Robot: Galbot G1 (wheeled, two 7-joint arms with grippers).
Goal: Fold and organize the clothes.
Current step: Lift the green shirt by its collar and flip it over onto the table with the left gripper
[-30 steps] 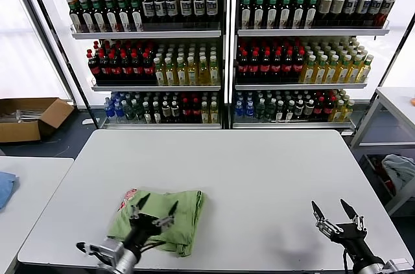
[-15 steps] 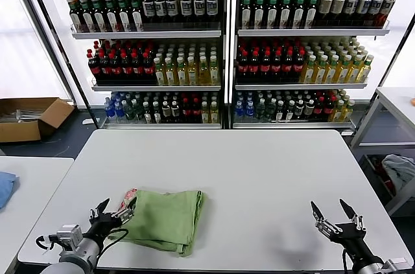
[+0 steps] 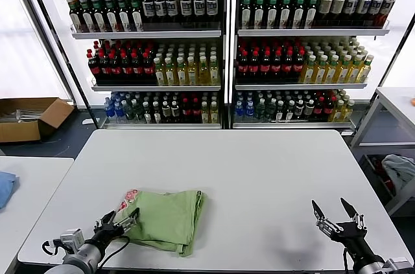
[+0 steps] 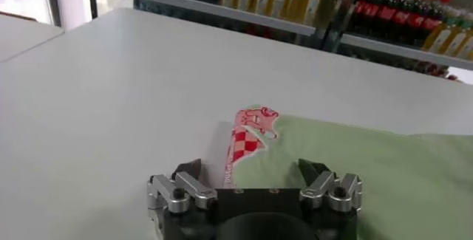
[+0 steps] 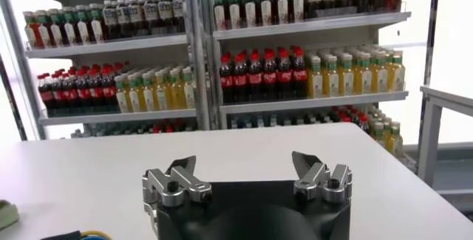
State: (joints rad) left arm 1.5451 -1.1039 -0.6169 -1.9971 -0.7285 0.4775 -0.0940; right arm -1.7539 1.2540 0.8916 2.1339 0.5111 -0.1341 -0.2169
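Note:
The light green shirt (image 3: pixel 167 217) lies folded into a rough rectangle on the white table (image 3: pixel 259 170), front left, with its red-and-white graphic (image 3: pixel 126 198) showing at its left edge. In the left wrist view the shirt (image 4: pixel 369 168) and the graphic (image 4: pixel 247 132) lie just beyond the jaws. My left gripper (image 3: pixel 118 223) is open and empty, low at the shirt's left edge near the table's front. My right gripper (image 3: pixel 336 212) is open and empty at the table's front right, far from the shirt.
Shelves of bottles (image 3: pixel 227 47) stand behind the table. A second table with a blue cloth (image 3: pixel 5 186) is at the left, with a cardboard box (image 3: pixel 29 117) on the floor behind it. Another table and a pale cloth (image 3: pixel 402 170) are at the right.
My left gripper has pulled off the top of the shirt toward the left and down to its left front edge. The shirt and the right gripper have stayed put.

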